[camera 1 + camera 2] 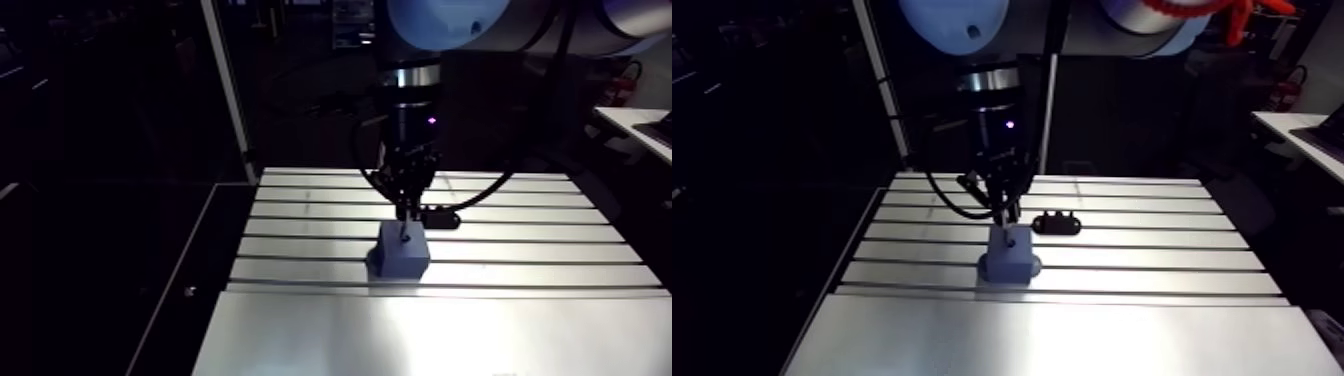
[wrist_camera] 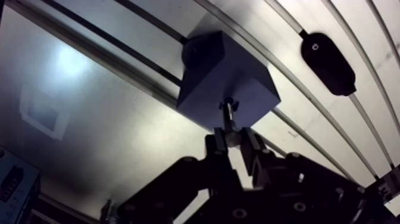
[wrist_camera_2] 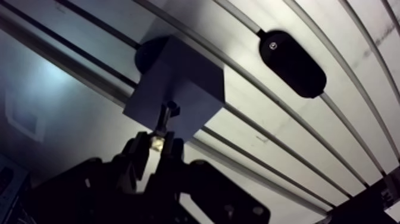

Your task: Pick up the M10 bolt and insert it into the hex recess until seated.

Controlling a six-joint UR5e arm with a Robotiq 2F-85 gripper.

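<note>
Shows, in the wrist view, the gripper [image 2: 233,138] closed on the M10 bolt [image 2: 228,118], with the fingertips [image 2: 215,146] pinching its bright upper end from either side. Holds the bolt upright, shank pointing down at the grey block [image 2: 229,71]. Meets the block's top face with the lower end, near the middle of that face (how deep it sits in the hex recess cannot be told from these views). Rests the block on the slotted aluminium table [image 1: 520,262], across one of the dark slots. Has a round, darker part low on the block's far side, against the table. Finds a black oval piece [image 2: 328,63] lying flat on the table beyond the block and well apart from it, with a small pale dot near one end. Confirms, from the arm view, the wrist hanging straight down with the gripper directly above the block's top face, and the black piece a little behind and to one side.
</note>
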